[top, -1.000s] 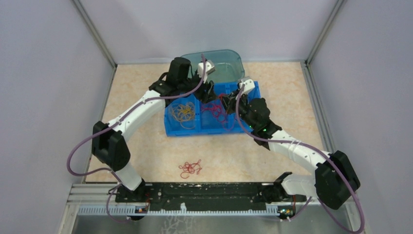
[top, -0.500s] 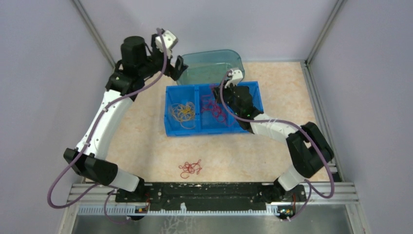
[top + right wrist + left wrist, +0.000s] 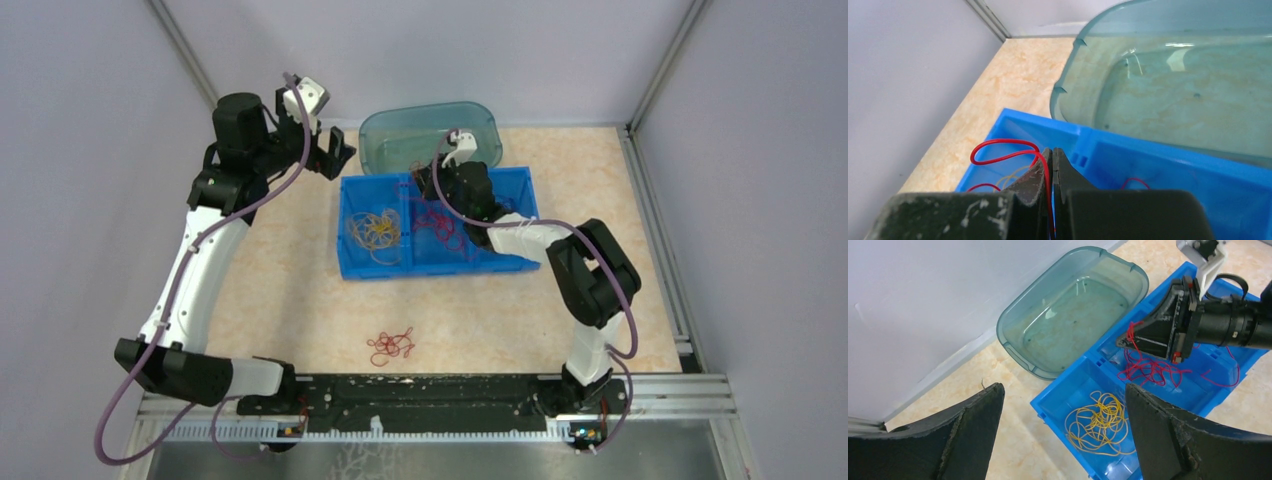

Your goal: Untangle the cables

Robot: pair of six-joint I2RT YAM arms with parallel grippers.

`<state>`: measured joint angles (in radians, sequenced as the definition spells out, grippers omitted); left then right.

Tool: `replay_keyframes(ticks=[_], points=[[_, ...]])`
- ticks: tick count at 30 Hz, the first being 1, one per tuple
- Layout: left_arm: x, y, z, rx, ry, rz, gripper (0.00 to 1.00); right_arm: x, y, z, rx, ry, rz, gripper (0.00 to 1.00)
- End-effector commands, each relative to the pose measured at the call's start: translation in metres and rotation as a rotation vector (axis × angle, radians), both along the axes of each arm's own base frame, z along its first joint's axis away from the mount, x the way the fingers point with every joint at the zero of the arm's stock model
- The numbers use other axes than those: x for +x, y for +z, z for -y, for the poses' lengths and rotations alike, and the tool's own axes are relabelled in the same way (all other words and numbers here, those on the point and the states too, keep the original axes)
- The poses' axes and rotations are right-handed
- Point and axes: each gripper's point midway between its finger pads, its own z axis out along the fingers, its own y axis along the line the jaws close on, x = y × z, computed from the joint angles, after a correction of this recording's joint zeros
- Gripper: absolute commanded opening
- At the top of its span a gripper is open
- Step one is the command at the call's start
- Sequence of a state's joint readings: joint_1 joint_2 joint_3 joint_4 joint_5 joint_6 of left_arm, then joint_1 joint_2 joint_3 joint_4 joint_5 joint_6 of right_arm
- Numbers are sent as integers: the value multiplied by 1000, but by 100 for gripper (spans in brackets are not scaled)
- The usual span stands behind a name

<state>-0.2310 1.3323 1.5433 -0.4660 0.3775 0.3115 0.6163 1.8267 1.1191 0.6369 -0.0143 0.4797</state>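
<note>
The cables lie sorted in a blue three-compartment bin [image 3: 345,270]: a yellow tangle [image 3: 375,232] on the left, a red tangle [image 3: 440,228] in the middle. A small red clump [image 3: 390,345] lies on the table near the front. My right gripper [image 3: 420,184] is shut on a red cable [image 3: 1008,141] over the bin's left divider; its jaws [image 3: 1052,150] pinch the strand, which loops out to the left. My left gripper [image 3: 340,158] is open and empty, raised left of the bin. Its view shows the yellow tangle [image 3: 1100,422], the red tangle [image 3: 1148,370] and the right gripper [image 3: 1122,341].
A teal translucent tub [image 3: 372,130] stands just behind the bin, touching its far edge; it also shows in the left wrist view [image 3: 1073,315] and the right wrist view [image 3: 1173,100]. Walls close in the back and both sides. Bare table lies left of and in front of the bin.
My left arm has lifted out of the bin and swung back to the left, its gripper open. My right gripper has moved left along the bin's far side, with the red strand.
</note>
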Motion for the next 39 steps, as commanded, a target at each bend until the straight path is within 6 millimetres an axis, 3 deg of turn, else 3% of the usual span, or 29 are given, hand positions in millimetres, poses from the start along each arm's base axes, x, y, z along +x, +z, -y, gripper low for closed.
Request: replay_keyframes(ticks=[1, 7, 11, 17, 24, 30, 32, 38, 39], points=[[-10, -2, 5, -18, -35, -2, 95, 1, 61, -23, 38, 36, 128, 0], [-14, -3, 8, -38, -49, -9, 95, -8, 73, -44, -97, -3, 190, 0], [-18, -2, 7, -33, -52, 1, 95, -9, 64, -38, -83, -30, 171, 0], [-24, -1, 8, -38, -65, 4, 95, -2, 39, -6, -41, -87, 116, 0], [-28, 2, 11, -49, -87, 8, 95, -5, 17, 54, -84, -194, 91, 0], [-28, 2, 12, -66, -89, -1, 95, -12, 23, 88, -127, -300, 107, 0], [-28, 3, 12, -67, -88, 3, 95, -12, 25, 88, -137, -295, 117, 0], [-28, 4, 12, -67, -88, 3, 95, -13, 4, 63, -208, -234, 53, 1], [-29, 4, 12, -66, -89, 3, 95, -12, -13, 58, -236, -225, 27, 4]])
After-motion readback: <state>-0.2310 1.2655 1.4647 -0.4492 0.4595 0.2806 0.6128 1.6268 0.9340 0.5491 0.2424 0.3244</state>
